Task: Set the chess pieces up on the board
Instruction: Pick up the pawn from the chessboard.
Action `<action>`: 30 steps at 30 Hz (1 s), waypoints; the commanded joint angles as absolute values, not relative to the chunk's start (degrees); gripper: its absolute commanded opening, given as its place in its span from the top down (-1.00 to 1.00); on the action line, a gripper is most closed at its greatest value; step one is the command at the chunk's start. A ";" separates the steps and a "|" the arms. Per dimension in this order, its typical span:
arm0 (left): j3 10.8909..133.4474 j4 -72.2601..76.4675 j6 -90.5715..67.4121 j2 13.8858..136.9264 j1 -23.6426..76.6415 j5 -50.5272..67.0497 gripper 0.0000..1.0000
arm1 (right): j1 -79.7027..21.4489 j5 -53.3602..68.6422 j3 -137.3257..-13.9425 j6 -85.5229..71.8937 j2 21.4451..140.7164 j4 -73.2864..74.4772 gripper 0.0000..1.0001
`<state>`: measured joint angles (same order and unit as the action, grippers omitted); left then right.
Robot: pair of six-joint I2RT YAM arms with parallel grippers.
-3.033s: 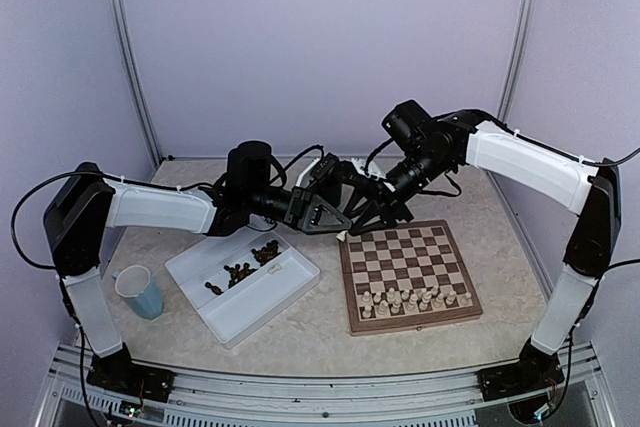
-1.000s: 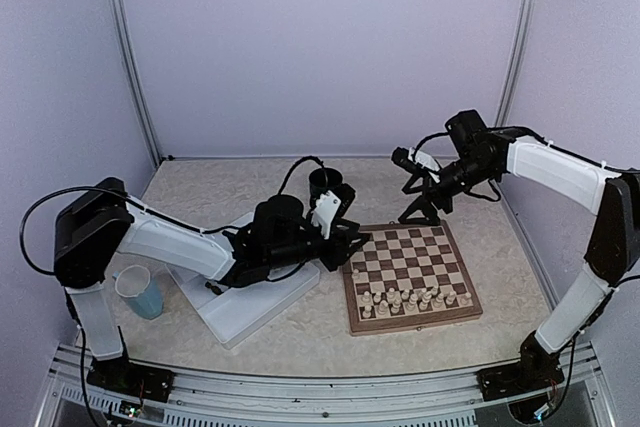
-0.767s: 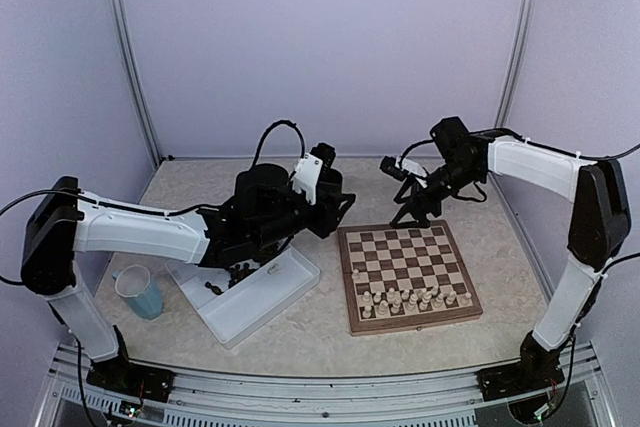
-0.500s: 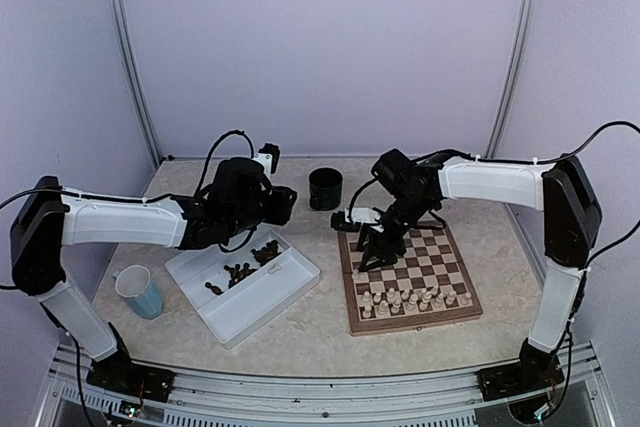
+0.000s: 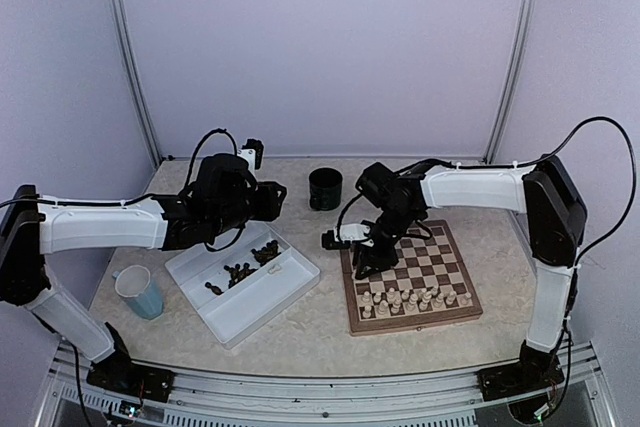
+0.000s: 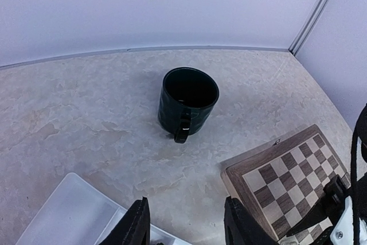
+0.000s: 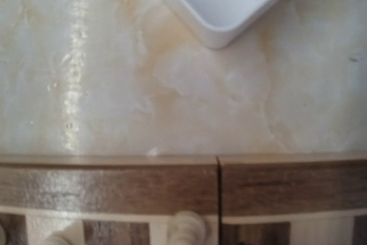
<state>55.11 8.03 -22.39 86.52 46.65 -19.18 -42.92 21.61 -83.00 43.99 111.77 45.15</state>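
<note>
- Cream pieces (image 5: pixel 415 299) are ranked on the near rows of the board (image 5: pixel 430 262).
- Dark pieces (image 5: pixel 245 269) are kept in the white tray (image 5: pixel 250 309), at left.
- The right fingers (image 5: pixel 365 259) are poised at the board's left edge; whether anything is grasped cannot be told.
- The left fingers (image 6: pixel 136 225) are held released above the tray's far end.
- A dark mug (image 5: pixel 325 188) is set farthest.

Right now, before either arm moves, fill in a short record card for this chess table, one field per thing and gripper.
board: right of centre, its far squares in view bare
cream pieces: standing on the board's near rows
dark pieces: loose in the white tray, left of the board
dark mug: upright, at the back
blue cup: left of the tray
left gripper: open, over the tray's far end
right gripper: at the board's left edge, state unclear
</note>
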 commanded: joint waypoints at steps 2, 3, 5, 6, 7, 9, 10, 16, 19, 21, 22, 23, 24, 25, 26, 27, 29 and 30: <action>54.62 7.73 -22.78 86.17 46.76 -19.27 0.12 | -44.22 20.41 -84.47 44.08 113.43 45.86 0.29; 54.59 7.73 -22.77 86.29 46.76 -19.11 0.12 | -44.36 20.33 -84.51 43.93 113.65 45.76 0.32; 54.65 7.73 -22.76 86.37 46.76 -18.91 0.12 | -44.47 20.03 -84.68 43.53 114.13 45.78 0.38; 54.67 7.69 -22.81 86.39 46.76 -18.82 0.12 | -44.45 19.75 -84.84 43.37 114.43 45.79 0.41; 54.67 7.65 -22.87 86.40 46.76 -18.76 0.12 | -44.54 19.55 -85.00 43.21 114.63 45.89 0.44; 54.67 7.65 -23.04 86.36 46.76 -18.64 0.12 | -44.56 19.36 -85.21 42.96 114.78 45.96 0.54; 54.67 7.65 -23.11 86.34 46.75 -18.56 0.12 | -44.54 19.35 -85.28 42.88 114.72 45.90 0.60; 55.29 7.31 -23.29 86.48 46.76 -17.94 0.12 | -44.32 17.83 -84.60 42.55 112.19 47.56 0.74; 56.36 6.95 -22.98 86.79 46.76 -17.67 0.12 | -42.94 16.32 -80.72 43.15 107.29 47.51 0.75; 57.33 6.69 -22.71 87.03 46.76 -17.51 0.12 | -40.95 15.93 -77.74 43.73 103.54 47.55 0.75; 57.84 6.56 -22.53 87.29 46.75 -17.46 0.12 | -39.08 16.06 -75.74 44.12 101.04 47.74 0.75; 58.29 6.52 -22.51 87.72 46.76 -17.37 0.12 | -38.11 16.30 -74.10 44.34 99.20 47.82 0.75; 58.80 6.51 -22.50 87.98 46.76 -17.24 0.12 | -36.28 16.66 -72.54 44.70 97.49 48.10 0.75; 59.26 6.50 -22.42 88.40 46.76 -17.00 0.12 | -33.55 17.22 -70.54 45.32 95.63 48.46 0.75; 59.85 6.50 -22.37 88.81 46.76 -16.70 0.12 | -31.57 17.67 -68.59 45.88 93.70 48.45 0.75; 60.54 6.43 -22.26 89.38 46.76 -16.38 0.12 | -29.51 17.82 -66.59 46.83 91.62 48.27 0.75; 61.99 5.96 -22.24 90.53 46.76 -15.73 0.12 | -26.19 16.90 -62.87 48.18 88.04 48.20 0.75; 62.71 5.65 -22.24 91.41 46.76 -15.42 0.11 | -24.97 16.15 -60.96 48.89 86.46 48.23 0.75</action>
<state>59.16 6.74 -22.81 88.86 46.65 -17.10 -29.89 17.10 -67.16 45.52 91.96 46.78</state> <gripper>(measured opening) 0.440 0.128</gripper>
